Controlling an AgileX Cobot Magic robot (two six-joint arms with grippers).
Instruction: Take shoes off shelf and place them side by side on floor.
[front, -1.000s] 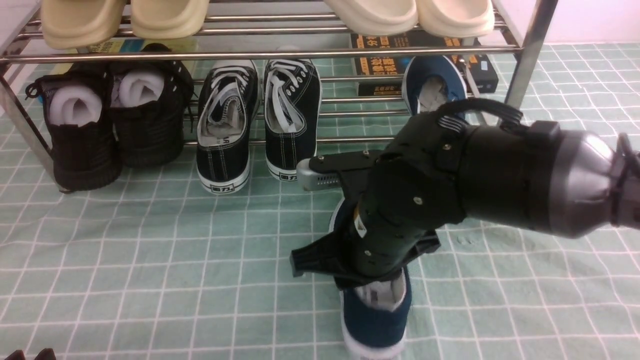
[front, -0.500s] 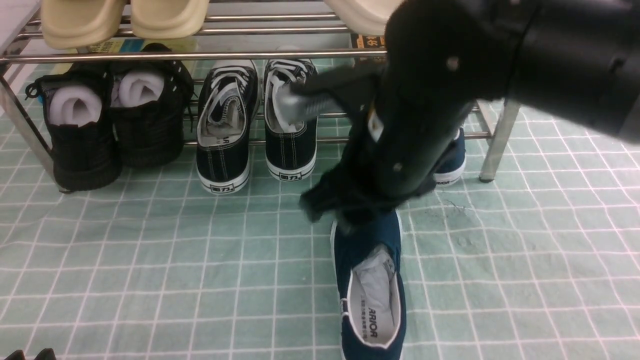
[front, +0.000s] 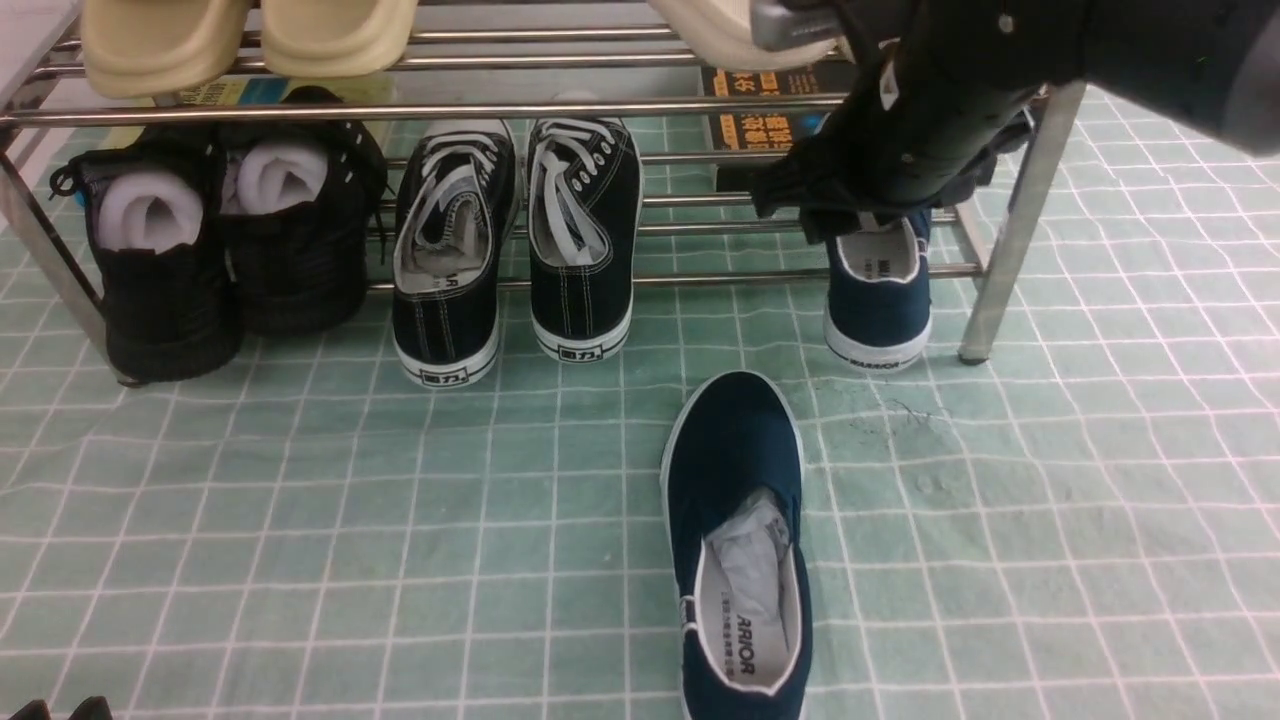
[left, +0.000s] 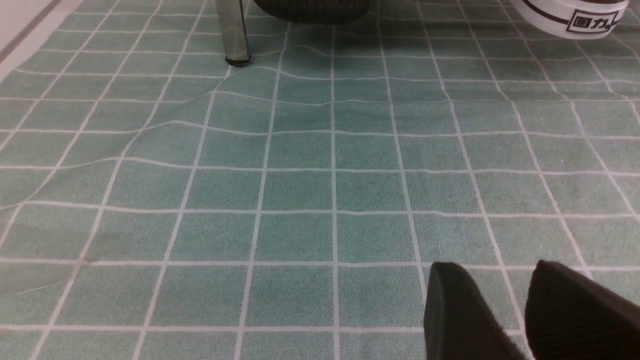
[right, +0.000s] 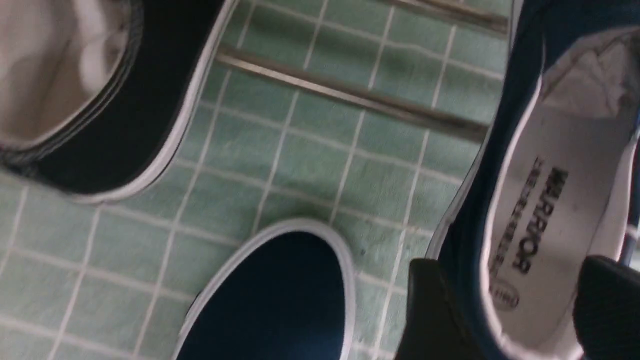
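Observation:
One navy slip-on shoe (front: 738, 520) lies on the green gridded floor (front: 300, 520), toe toward the shelf (front: 400, 110). Its toe (right: 280, 295) also shows in the right wrist view. The second navy shoe (front: 878, 305) rests on the chrome shelf's lower rods at the right end, with its heel sticking out. My right gripper (front: 865, 215) hangs open over that heel. In the right wrist view its fingers (right: 430, 310) straddle the shoe (right: 545, 210), one on each side of the collar. My left gripper (left: 510, 300) is low at the near left, open and holding nothing.
Black lace-up sneakers (front: 515, 250) and black mesh shoes (front: 220, 240) fill the lower tier to the left. Cream slippers (front: 250, 35) sit on the top tier. Black boxes (front: 760, 130) lie behind the shelf shoe. The shelf's right leg (front: 1010, 250) stands beside my right gripper.
My right gripper let go of the first navy shoe on the floor, rose, and moved back to the shelf. It is now moving in above the second shoe's heel.

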